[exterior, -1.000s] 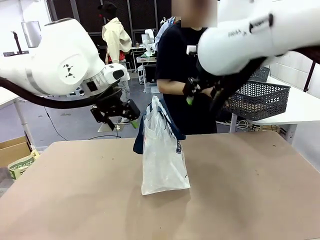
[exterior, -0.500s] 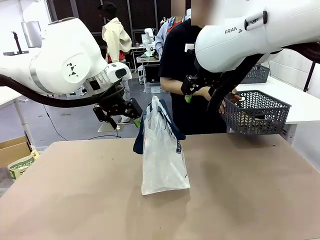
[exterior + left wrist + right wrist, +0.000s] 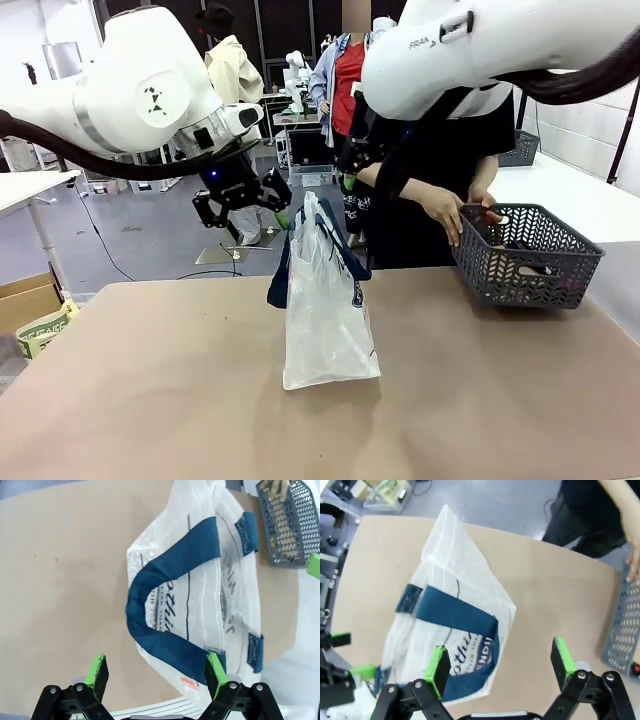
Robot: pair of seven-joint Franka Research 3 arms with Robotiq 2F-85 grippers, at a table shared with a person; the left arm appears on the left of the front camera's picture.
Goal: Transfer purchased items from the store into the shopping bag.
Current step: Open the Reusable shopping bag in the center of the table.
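The shopping bag [image 3: 325, 320], translucent white with navy handles, stands upright at the table's middle. My left gripper [image 3: 255, 215] hangs open just left of the bag's top. From above, its green pads [image 3: 97, 667] stand wide, only the right one over the navy handle loop [image 3: 165, 605] of the bag [image 3: 235, 595]. My right gripper [image 3: 352, 175] hovers open above and to the right of the bag's top. It looks down on the bag [image 3: 455, 580] between its spread fingers [image 3: 562, 657]. Dark purchased items [image 3: 518, 243] lie in a grey basket [image 3: 530, 270] and are hard to tell apart.
A person across the table holds the lattice basket [image 3: 287, 522] with both hands [image 3: 440, 212] at the table's far right. A cardboard box [image 3: 25, 300] sits off the table at the left. Bare tabletop [image 3: 150, 400] spreads in front of the bag.
The person has brought the basket forward and down onto the table's far right. My left gripper rose and edged toward the bag's top. My right gripper shifted left, toward the bag.
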